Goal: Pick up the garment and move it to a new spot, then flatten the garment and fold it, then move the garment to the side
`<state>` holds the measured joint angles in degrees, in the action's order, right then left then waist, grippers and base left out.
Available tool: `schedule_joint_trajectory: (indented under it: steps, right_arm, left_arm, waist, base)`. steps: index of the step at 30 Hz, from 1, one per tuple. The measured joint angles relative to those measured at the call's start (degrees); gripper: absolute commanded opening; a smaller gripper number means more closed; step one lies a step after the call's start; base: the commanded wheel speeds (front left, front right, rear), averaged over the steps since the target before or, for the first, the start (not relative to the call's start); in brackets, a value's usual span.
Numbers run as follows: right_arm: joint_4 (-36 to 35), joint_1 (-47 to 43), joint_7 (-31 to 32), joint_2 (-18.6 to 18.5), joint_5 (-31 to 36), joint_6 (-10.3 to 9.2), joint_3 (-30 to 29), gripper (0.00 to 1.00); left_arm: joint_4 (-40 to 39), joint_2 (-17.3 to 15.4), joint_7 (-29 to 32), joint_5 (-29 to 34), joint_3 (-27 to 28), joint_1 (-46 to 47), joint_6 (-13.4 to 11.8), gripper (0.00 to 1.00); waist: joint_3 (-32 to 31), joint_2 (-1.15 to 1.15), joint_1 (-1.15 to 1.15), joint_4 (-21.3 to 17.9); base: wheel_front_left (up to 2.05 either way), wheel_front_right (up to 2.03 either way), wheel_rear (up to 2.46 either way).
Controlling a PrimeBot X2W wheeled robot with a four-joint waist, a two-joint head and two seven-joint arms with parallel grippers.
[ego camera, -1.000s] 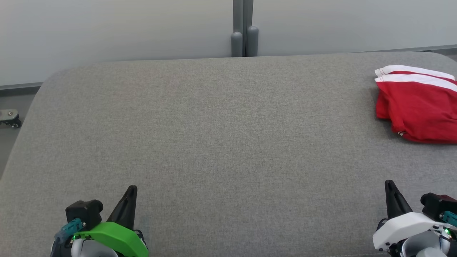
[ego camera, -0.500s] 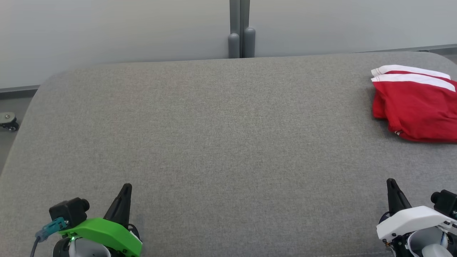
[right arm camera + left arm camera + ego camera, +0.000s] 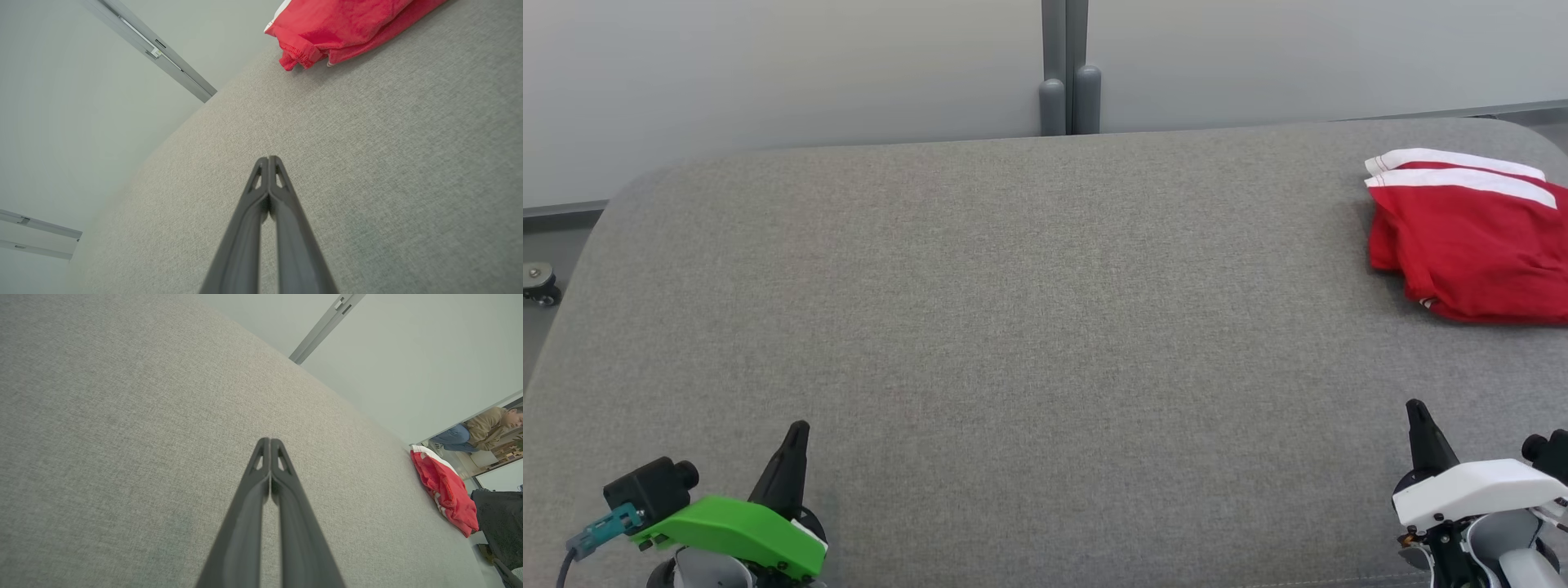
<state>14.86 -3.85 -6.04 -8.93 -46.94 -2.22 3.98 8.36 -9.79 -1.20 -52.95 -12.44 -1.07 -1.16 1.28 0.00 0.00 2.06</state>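
Note:
A red garment (image 3: pixel 1474 249) with white stripes lies folded in a compact bundle at the far right of the grey padded table (image 3: pixel 1029 310), partly cut off by the head view's edge. It also shows as the red garment (image 3: pixel 445 490) in the left wrist view and as the red garment (image 3: pixel 347 28) in the right wrist view. My left gripper (image 3: pixel 799 429) sits shut over the table's near left. At the near right my right gripper (image 3: pixel 1414 406) is shut, well short of the garment. Neither holds anything; both pairs of fingers (image 3: pixel 269 457) (image 3: pixel 267 171) are pressed together.
A pale wall with a grey double post (image 3: pixel 1068 90) runs behind the table. A caster wheel (image 3: pixel 538 282) stands on the floor at the left. In the left wrist view a person (image 3: pixel 482 430) crouches beyond the table's right end, next to a dark object (image 3: pixel 500 522).
Both grippers have turned nearly in place. The whole picture has slid slightly left, so the camera moved. The garment lies as before.

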Motion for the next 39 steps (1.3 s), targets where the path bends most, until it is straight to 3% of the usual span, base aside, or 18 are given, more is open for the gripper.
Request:
schedule_joint_trajectory:
  steps: [39]
  right_arm:
    - [0.8, 4.6, 7.5, 4.0, -27.6, 5.48, -7.2, 0.00]
  left_arm:
    - [4.1, 3.7, 3.6, -25.1, 9.0, 1.8, 4.8, 0.00]
  waist:
    - [-0.7, 0.00, 0.00, -1.3]
  base:
    - [0.00, 0.00, 0.00]
